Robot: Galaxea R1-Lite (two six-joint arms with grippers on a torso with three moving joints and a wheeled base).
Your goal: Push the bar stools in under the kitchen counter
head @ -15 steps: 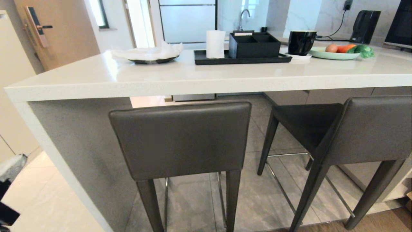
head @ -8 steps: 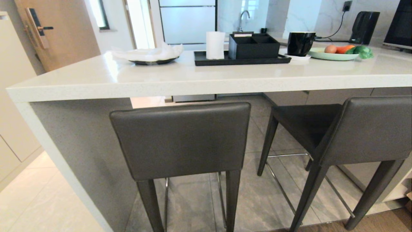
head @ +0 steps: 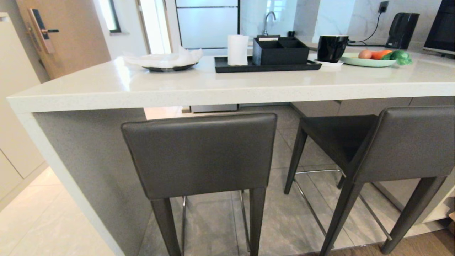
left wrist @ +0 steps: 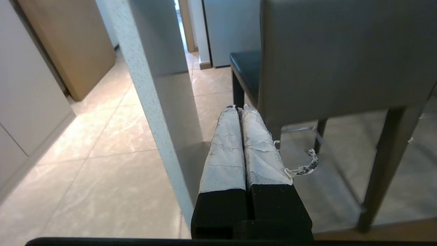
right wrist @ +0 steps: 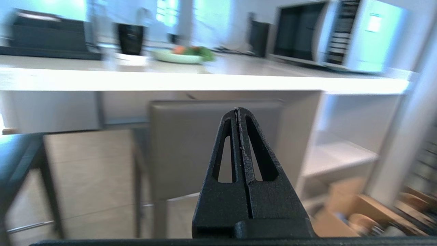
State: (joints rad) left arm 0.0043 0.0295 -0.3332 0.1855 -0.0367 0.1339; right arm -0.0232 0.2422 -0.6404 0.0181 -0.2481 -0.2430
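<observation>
Left tool (left wrist: 239, 111) pressed shut, empty, near left stool (head: 199, 156) backrest beside slab leg (head: 89, 170); right tool (right wrist: 238, 111) shut, empty, seemingly facing right stool (head: 391, 145); both stools seat-first under counter (head: 220, 87), backrests outside

Grey floor tiles (head: 291, 220), wooden door (head: 67, 35) at left — bright frosted window (head: 208, 23) behind.
</observation>
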